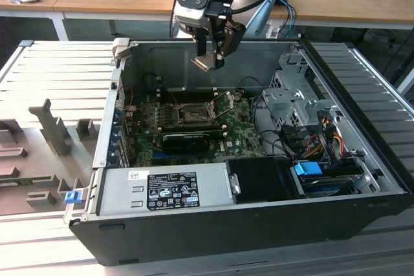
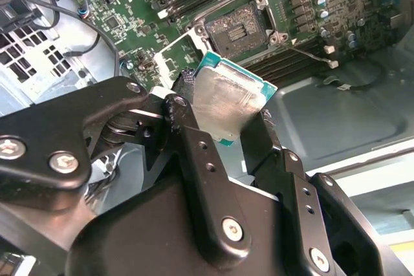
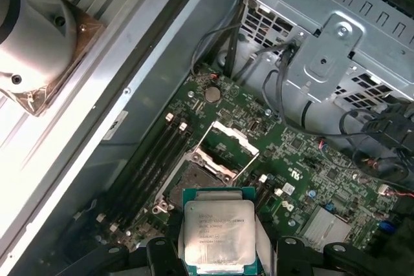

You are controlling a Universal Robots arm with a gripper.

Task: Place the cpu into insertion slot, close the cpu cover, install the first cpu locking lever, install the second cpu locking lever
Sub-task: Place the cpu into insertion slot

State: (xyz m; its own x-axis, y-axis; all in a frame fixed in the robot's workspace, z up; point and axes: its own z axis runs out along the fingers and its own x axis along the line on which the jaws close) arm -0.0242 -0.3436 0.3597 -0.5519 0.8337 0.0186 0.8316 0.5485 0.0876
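While gripper (image 1: 211,58) clamps cpu (image 3: 218,237), socket (image 1: 192,116) uncovered beneath

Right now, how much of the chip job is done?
Nothing is finished yet. The hand holds the cpu in the air, clear of the socket. The socket is empty and the cpu cover stands open, so seating the chip, closing the cover and both locking steps are left.

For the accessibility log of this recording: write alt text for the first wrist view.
The gripper holds the cpu, its silvery top facing the camera, above the green motherboard inside an open computer case. On the board, the insertion slot is uncovered, with the cpu cover hinged open beside it.
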